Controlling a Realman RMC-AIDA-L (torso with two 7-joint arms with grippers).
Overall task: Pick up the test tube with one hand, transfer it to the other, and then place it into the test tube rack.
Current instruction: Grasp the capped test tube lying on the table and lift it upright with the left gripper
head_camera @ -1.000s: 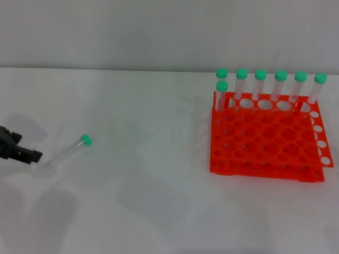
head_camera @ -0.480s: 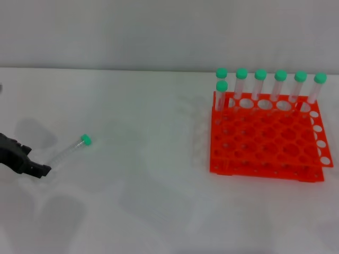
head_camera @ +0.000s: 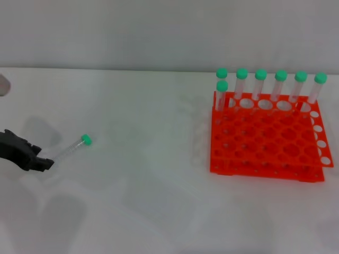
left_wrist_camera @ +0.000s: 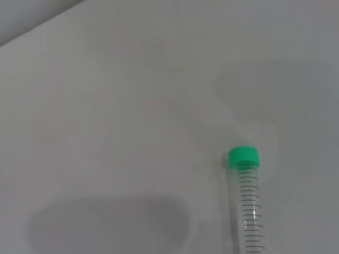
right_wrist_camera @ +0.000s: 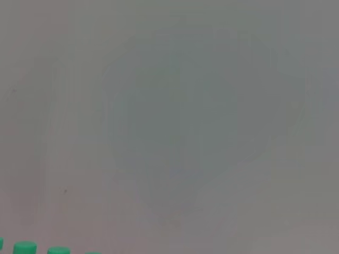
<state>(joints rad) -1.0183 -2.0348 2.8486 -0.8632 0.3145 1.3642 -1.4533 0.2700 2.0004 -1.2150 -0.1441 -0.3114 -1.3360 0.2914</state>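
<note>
White table, tube graduations unreadable

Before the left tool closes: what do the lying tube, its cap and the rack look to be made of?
The test tube looks like clear, smooth plastic, possibly glass: see-through, with printed graduation lines. Its cap looks like matte green plastic with a ribbed edge. The test tube rack looks like glossy orange-red moulded plastic, with uniform colour and round holes.
</note>
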